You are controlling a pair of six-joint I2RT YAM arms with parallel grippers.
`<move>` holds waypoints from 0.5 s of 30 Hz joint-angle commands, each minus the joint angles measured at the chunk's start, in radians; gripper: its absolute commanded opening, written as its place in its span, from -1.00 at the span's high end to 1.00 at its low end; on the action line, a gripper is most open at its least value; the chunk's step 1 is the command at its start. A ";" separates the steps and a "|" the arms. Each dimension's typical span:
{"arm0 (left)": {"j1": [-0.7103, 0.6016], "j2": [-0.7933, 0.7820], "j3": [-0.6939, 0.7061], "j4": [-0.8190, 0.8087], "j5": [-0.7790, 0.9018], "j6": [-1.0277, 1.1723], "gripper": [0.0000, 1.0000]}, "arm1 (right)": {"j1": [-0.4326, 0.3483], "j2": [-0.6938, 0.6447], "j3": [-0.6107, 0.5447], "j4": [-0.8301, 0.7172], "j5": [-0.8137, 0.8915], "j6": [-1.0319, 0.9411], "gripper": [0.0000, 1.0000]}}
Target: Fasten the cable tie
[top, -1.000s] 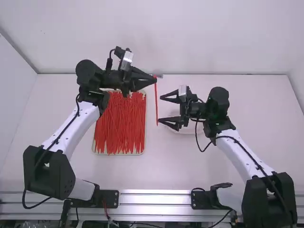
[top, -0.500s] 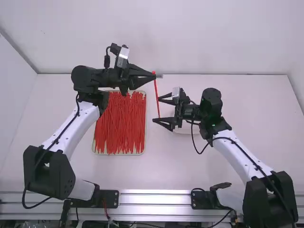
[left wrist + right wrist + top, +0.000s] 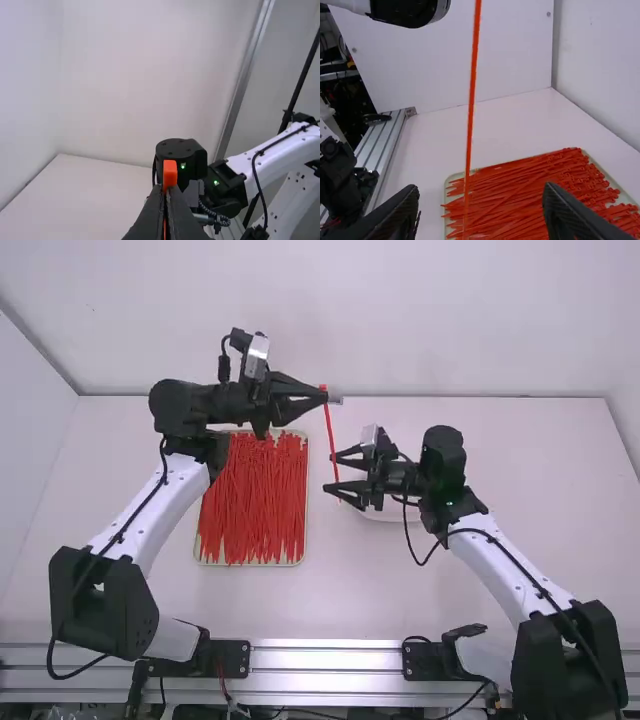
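Tool: left gripper (image 3: 318,392), raised above the far end of the table (image 3: 560,470), its fingers pinched tight on the head end of one red cable tie (image 3: 329,440). The left wrist view confirms the square head (image 3: 170,172) standing just proud of the closed fingertips.

Item: cable tie, single, hanging straight down from that grip, strap unlooped, tail free.

Tool: right gripper (image 3: 331,472), level with the lower end of the strap, jaws spread wide. In the right wrist view the strap (image 3: 471,100) runs between the two fingers (image 3: 395,212) without touching either.

Stock: spare ties (image 3: 255,495), a thick red heap on a tray (image 3: 250,562) below the left arm. A small white dish (image 3: 385,515) lies under the right wrist.

Progress, as I judge it: early. One tie has been singled out and presented upright; that much is done. Left to do: take hold of the tail, bend it round, thread it through the head, pull it snug. No loop exists yet.
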 commanded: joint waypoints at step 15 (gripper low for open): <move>0.000 0.001 0.027 -0.009 -0.020 0.001 0.97 | 0.001 -0.014 0.029 -0.027 -0.006 -0.041 1.00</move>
